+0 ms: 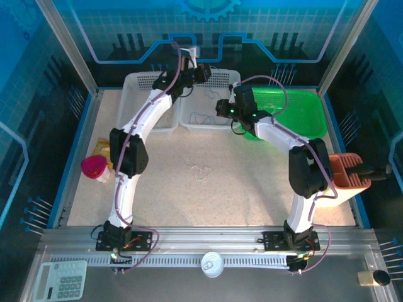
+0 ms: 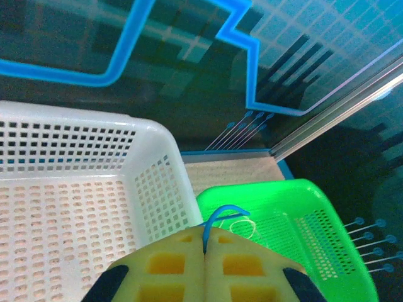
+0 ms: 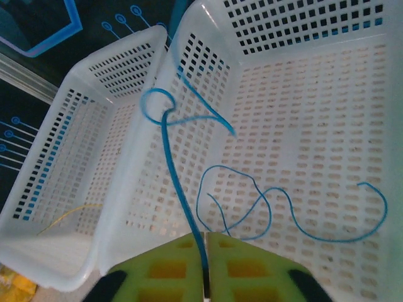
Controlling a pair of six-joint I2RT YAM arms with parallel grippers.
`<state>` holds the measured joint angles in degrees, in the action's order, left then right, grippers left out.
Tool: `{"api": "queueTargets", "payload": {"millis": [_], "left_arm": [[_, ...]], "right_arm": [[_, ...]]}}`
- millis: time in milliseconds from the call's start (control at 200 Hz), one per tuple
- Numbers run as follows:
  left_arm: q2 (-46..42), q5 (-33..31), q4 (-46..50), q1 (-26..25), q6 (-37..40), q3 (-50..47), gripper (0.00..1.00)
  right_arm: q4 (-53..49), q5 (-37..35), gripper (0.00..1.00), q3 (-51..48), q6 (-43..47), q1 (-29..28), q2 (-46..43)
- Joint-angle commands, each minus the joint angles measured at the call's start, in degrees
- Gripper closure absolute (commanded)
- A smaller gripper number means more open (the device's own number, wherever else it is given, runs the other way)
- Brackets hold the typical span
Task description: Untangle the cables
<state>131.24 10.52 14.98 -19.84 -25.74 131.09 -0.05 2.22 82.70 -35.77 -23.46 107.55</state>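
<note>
Sorting looks partly done: 1 yellow cable (image 3: 63,219) lies alone in a white basket (image 3: 94,94), a pale cable (image 2: 240,225) in the green basket (image 2: 327,214), and a white cable (image 1: 201,171) on the table (image 1: 252,189). The left gripper (image 2: 204,242) is clenched on a blue loop (image 2: 225,209) and the right gripper (image 3: 204,242) on a blue cable (image 3: 178,182), which knots and curls over the neighbouring basket (image 3: 302,25) and probably needs freeing.

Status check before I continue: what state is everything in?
Left gripper: fingers shut on thin blue cable.
Right gripper: fingers shut on blue cable.
Blue cable: looped, partly lying in right white plastic basket.
Thin yellow cable: loose in left white plastic basket.
Thin white cable: loose on table.
</note>
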Motion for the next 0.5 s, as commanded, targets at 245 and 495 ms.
{"api": "queueTargets", "payload": {"millis": [245, 495], "left_arm": [[8.28, -5.47, 9.59, -0.6, 3.52, 9.18, 1.0], [7.37, -4.58, 12.03, -0.56, 5.1, 9.89, 0.72]], "right_arm": [[-7.16, 2.77, 0.19, 3.01, 5.84, 0.61, -3.16], [-10.49, 2.81, 0.18, 1.85, 7.86, 0.25, -10.61]]}}
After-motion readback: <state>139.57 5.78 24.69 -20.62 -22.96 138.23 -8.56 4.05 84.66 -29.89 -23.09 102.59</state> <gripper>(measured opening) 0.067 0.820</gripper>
